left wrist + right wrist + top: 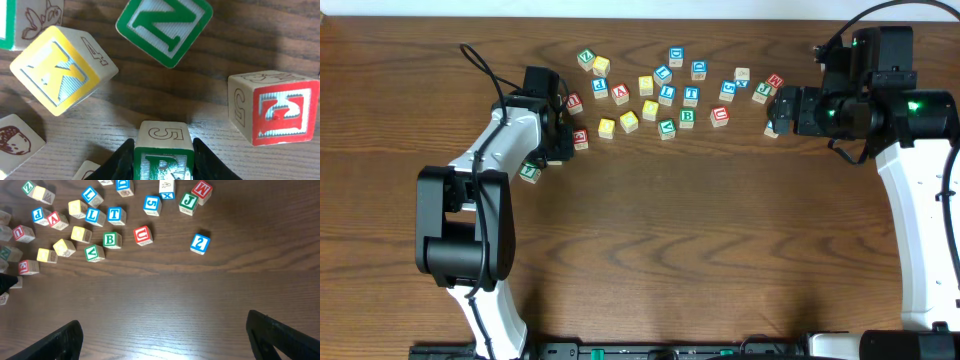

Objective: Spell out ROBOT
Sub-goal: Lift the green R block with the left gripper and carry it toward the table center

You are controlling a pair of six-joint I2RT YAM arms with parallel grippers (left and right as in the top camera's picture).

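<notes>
- Your left fingers (162, 144) are clamped on the green R cube (162, 164), one finger pressed against each side, low over the table (200, 95).
- Ahead of that cube, and apart from it, lie a yellow K cube (60, 70) and a red-framed cube (275, 110).
- Your right fingers (172, 340) are released and spread wide over bare wood, near the right end of the scatter.
- The green B cube (112, 240) sits in the scatter, with the blue T cube (114, 214) just behind it, not touching.
- Several yellow-faced cubes (78, 233) lie on the left arm's side of the B. You cannot read their letters from here.
</notes>
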